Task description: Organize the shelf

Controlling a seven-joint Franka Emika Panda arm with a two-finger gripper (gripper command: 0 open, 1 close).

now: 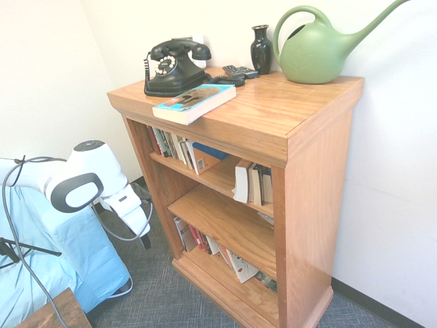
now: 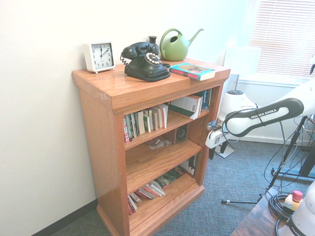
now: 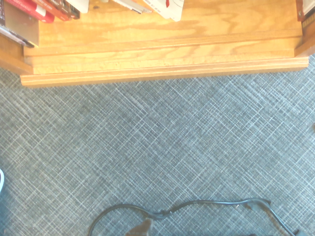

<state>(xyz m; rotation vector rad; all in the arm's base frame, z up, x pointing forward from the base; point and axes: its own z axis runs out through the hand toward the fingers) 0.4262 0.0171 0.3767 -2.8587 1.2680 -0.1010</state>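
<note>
pincer (image 1: 145,236) being held apart and empty, pointed down over grey carpet (image 3: 162,147), shelf (image 1: 321,171) being seen just beside it against the wall, teal book (image 1: 194,102) being left overhanging the top's front edge

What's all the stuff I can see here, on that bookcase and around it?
shelf: one, orange-brown wood, against the white wall
telephone: one, black rotary, on the shelf top
book: one, teal cover, lying flat at the top's front edge
watering can: one, green, on the top
vase: one, black, between telephone and watering can
remote control: one, dark, beside the vase
clock: one, white, square, on the top by the wall
shelved books: many, mixed colours, upright on the upper tier, leaning on the bottom tier
carpet: grey-blue weave, on the floor
arm: one, white, in front of the shelf
gripper: one, pointing down at the carpet, jaws holding nothing
</note>
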